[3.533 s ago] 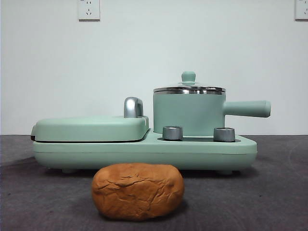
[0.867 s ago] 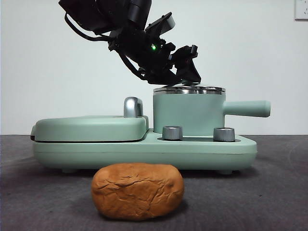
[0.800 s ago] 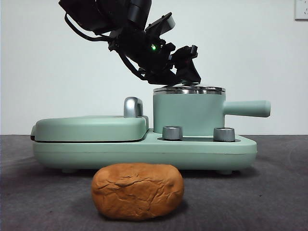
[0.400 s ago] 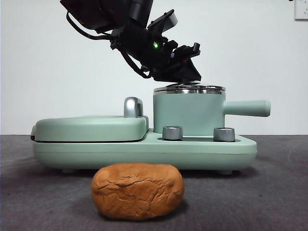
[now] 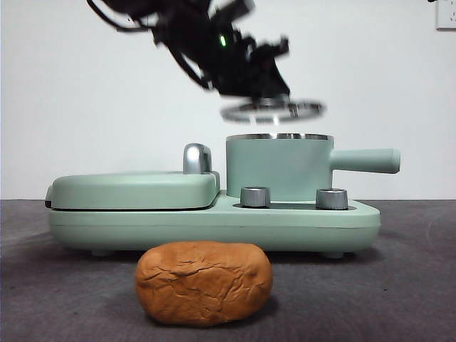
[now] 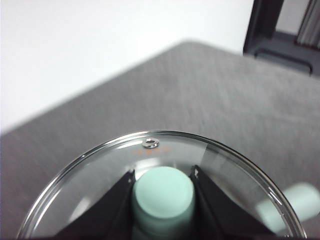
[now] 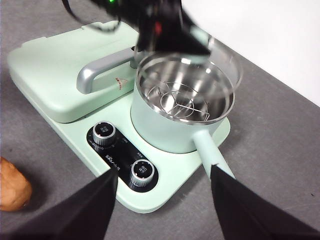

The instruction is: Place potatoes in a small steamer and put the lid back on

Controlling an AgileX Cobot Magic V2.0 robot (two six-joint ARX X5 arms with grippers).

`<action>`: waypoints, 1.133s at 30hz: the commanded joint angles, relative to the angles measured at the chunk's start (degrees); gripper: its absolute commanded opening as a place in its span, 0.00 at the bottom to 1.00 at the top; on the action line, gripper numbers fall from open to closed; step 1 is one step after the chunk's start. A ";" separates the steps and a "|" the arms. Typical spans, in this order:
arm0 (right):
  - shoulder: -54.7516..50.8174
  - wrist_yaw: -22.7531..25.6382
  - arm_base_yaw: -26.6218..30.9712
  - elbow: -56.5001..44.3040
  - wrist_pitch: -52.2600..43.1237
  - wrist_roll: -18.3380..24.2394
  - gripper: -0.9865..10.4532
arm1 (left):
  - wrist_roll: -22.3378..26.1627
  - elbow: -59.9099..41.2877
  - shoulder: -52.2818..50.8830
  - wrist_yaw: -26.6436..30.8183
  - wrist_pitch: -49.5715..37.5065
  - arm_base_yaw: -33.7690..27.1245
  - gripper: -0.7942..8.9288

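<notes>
The potato [image 5: 204,283], an orange-brown cracked lump, lies on the grey table in front of the appliance; its end also shows in the right wrist view [image 7: 12,192]. The mint-green steamer [image 5: 278,167] stands uncovered, and a steel rack shows inside it [image 7: 177,102]. My left gripper [image 5: 262,89] is shut on the mint-green knob [image 6: 162,192] of the glass lid [image 5: 272,110], which hangs slightly tilted a short way above the pot's rim. The right gripper [image 7: 162,172] hovers open and empty off to the front right of the appliance.
The pot sits on a mint-green appliance base [image 5: 214,228] with two steel dials [image 5: 255,197] [image 5: 331,199]. On its left lies a flat griddle cover [image 5: 132,189] with a chrome handle [image 5: 197,158]. A white wall stands behind.
The left gripper came down onto the lid's knob and has now lifted the lid off the pot. The potato and the appliance have not moved.
</notes>
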State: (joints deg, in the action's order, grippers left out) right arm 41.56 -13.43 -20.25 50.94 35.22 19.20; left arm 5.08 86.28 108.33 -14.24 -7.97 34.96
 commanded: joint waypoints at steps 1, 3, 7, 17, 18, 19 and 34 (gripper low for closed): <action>0.33 0.00 -0.35 1.05 -0.39 -0.81 0.34 | 0.63 1.42 -5.03 0.31 1.27 0.04 0.09; 0.33 -0.02 -0.35 1.05 -0.39 -0.81 0.34 | 0.63 1.42 -7.67 0.39 4.92 -0.02 0.09; 0.33 -0.02 -0.35 1.05 -0.39 -0.81 0.34 | 0.96 1.42 -14.03 0.31 16.52 -0.15 0.09; 0.33 -0.72 -0.37 1.05 -0.37 -0.79 0.34 | 0.83 -0.09 -26.23 2.91 42.88 -2.25 0.09; 0.35 -1.44 -0.37 1.05 -0.37 -0.79 0.34 | 0.09 -1.66 -27.76 3.67 42.80 -2.49 0.09; 0.42 -2.19 -0.37 1.05 -0.37 -0.79 0.34 | -0.46 -3.48 -29.33 4.17 42.53 -2.75 0.09; 10.40 -9.11 -12.22 1.03 0.07 5.95 0.42 | -9.27 -34.18 -57.13 11.82 39.06 -5.01 0.09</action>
State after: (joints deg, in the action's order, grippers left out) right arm 50.81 -22.33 -31.44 50.96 35.46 22.83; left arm -3.09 51.20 51.75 -2.92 33.04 29.85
